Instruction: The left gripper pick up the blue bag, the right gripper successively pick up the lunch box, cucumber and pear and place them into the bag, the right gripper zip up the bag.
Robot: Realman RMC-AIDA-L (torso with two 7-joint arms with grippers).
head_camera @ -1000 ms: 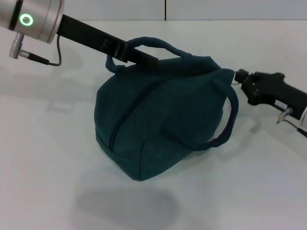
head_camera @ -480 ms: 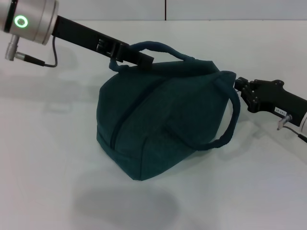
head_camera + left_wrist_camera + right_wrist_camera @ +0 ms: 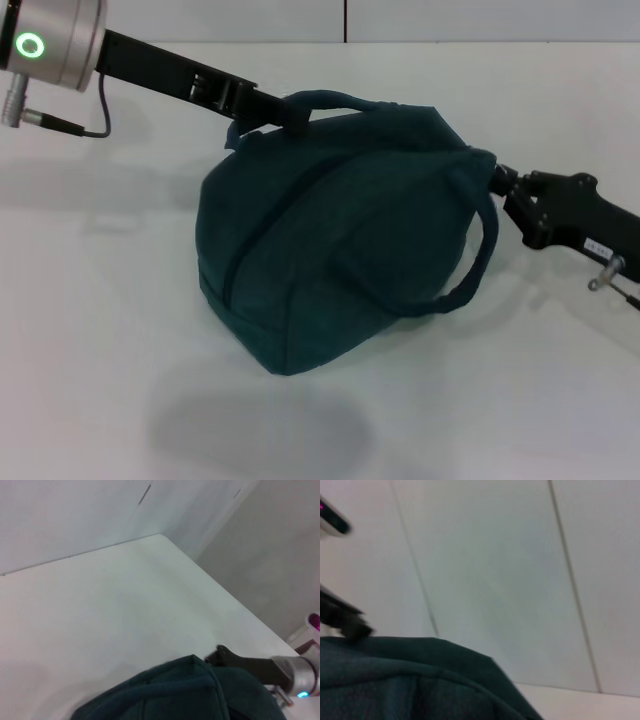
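Two arms reaching inward from opposite sides, grippers near mid-scene.

The left arm enters from the far left: a silver cylindrical wrist with a glowing green ring and a thin dark cable, then a long black link slanting down and right to the black left gripper (image 3: 272, 112), whose fingers are pinched together on a loop of dark teal-blue fabric. The right arm comes from the right edge as a black, blocky link angled up and left; its black right gripper (image 3: 497, 178) points left, its tip against the same fabric, where its fingers are hidden.
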